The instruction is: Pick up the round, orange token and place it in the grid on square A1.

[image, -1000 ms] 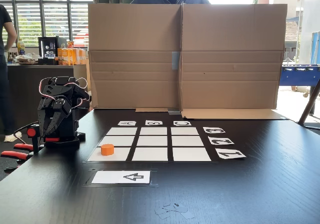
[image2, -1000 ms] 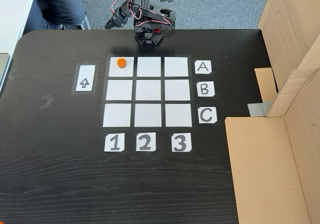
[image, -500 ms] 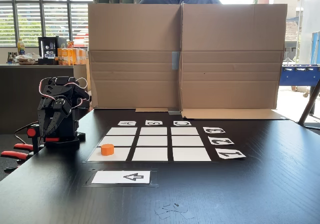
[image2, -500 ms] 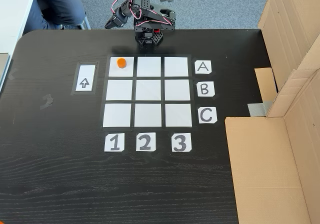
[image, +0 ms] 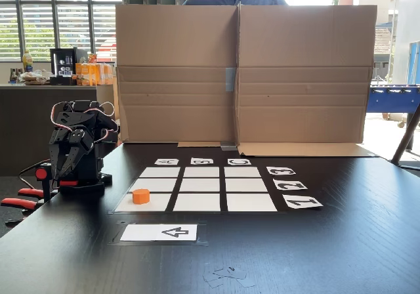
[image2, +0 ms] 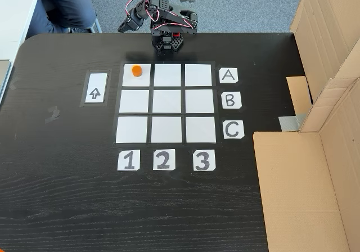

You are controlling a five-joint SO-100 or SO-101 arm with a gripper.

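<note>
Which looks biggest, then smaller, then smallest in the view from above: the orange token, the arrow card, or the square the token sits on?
1. square A1
2. arrow card, slightly smaller
3. token, smallest by far

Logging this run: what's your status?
Gripper folded at base, off the token. Token sits on A1. Grid otherwise bare.

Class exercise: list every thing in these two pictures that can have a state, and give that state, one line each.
token: upright, resting on square A1, not held
grid: flat, the other eight cells bare
arm: folded up at the table edge, off the grid
gripper: pointing down, holding nothing; shut
cardboard screen: standing upright
</note>
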